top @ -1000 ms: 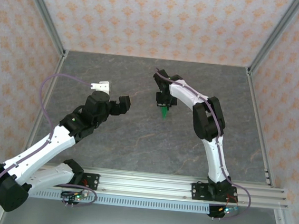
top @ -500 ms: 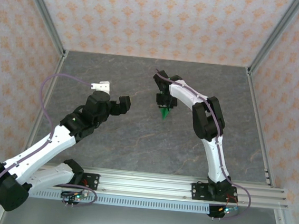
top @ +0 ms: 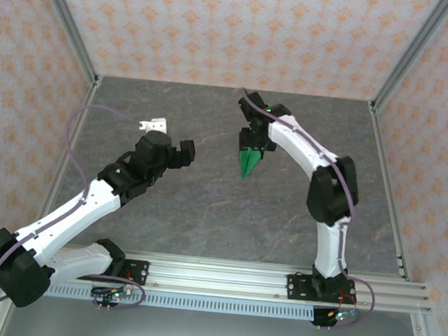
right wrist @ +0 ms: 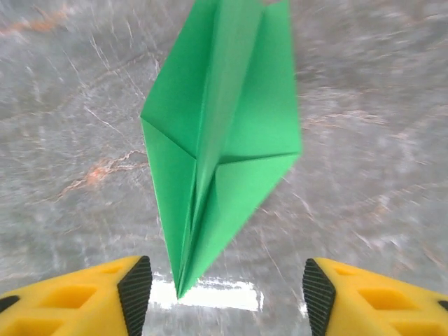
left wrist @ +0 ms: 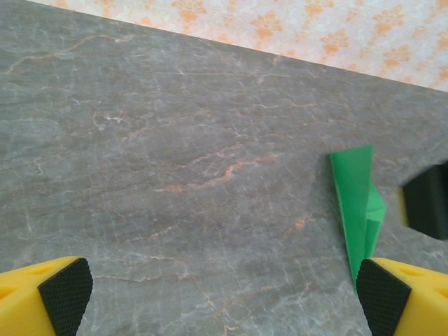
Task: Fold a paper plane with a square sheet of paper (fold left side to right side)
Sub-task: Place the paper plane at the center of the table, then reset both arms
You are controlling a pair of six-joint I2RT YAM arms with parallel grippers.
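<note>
- The paper plane [right wrist: 220, 140] already has a narrow, pointed dart outline, with a lengthwise centre crease and diagonal flap edges meeting it. I judge the left-to-right fold done and the folding finished.
- The right gripper [right wrist: 225, 290] has its jaws wide apart and clamped on nothing. The plane's sharp tip lies in the gap between them, nearer the pad [right wrist: 136, 283] on the left of that view, and touches neither pad. The rest of the paper runs forward, away from the jaws.
- The left gripper [left wrist: 224, 294] is also spread wide with nothing between its fingers. The plane [left wrist: 358, 199] sits ahead of its right-hand finger and outside the gap.
- What looks left to do: perhaps just drawing the arms back from the plane. I cannot tell whether the plane lies flat on the table or is just off it, because the right wrist view is smeared.
- The top view shows how the arms stand. The right gripper [top: 252, 141] is directly over the wide end of the plane [top: 247, 165], and the left gripper [top: 182, 153] is well apart to the side, facing it.
- The right wrist view alone gives the crease pattern and the open gap around the tip.
- The left wrist view shows the plane edge-on as a thin sliver, with a dark blurred shape [left wrist: 428, 206] just beside it, probably the other gripper.
</note>
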